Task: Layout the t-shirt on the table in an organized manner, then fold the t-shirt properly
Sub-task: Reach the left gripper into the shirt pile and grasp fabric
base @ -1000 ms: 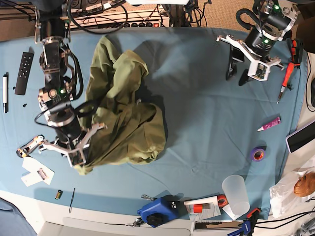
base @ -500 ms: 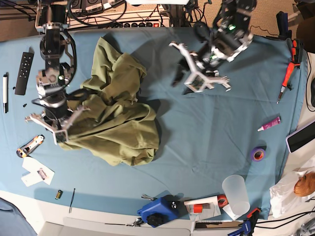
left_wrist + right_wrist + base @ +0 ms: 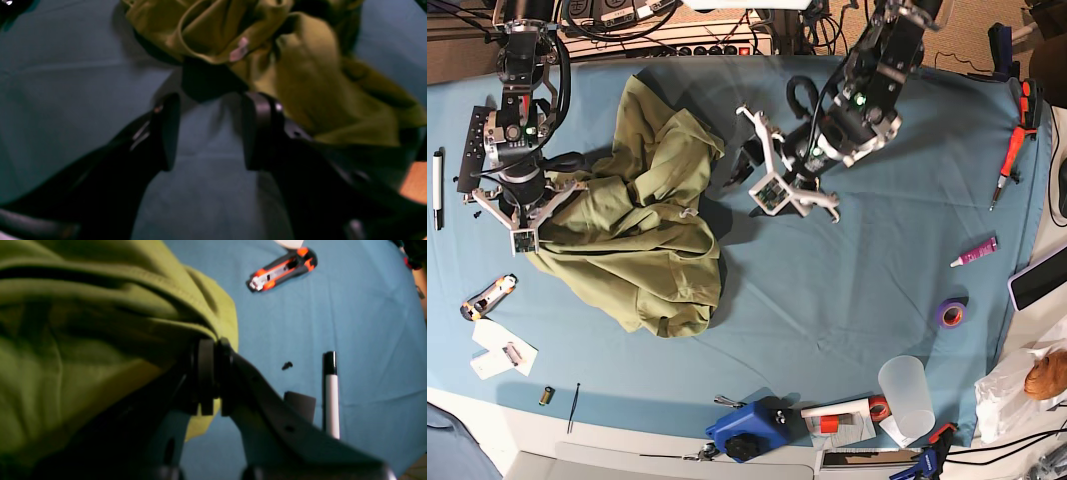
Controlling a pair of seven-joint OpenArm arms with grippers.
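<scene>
Cloth in one olive heap: the single t-shirt (image 3: 642,225) lies crumpled on the left half of the table (image 3: 847,300), folds piled over one another, no sleeve laid flat. At its left edge the right gripper (image 3: 527,225) has its jaws pressed together on a pinch of the fabric; the right wrist view shows the hem (image 3: 173,296) running into the closed fingers (image 3: 206,373). The left gripper (image 3: 752,180) hangs just beside the shirt's right edge, its two fingers (image 3: 166,130) standing apart with only blue cloth between them, the garment's rim just beyond the tips.

Around the shirt, on the blue cover: one black remote (image 3: 472,150) and one pen (image 3: 438,188) at far left, one orange-and-black utility knife (image 3: 487,297) below them, two paper scraps (image 3: 502,347) near the front edge. To the right sit one pink tube (image 3: 974,252), one purple tape roll (image 3: 950,314) and one clear plastic cup (image 3: 905,397).
</scene>
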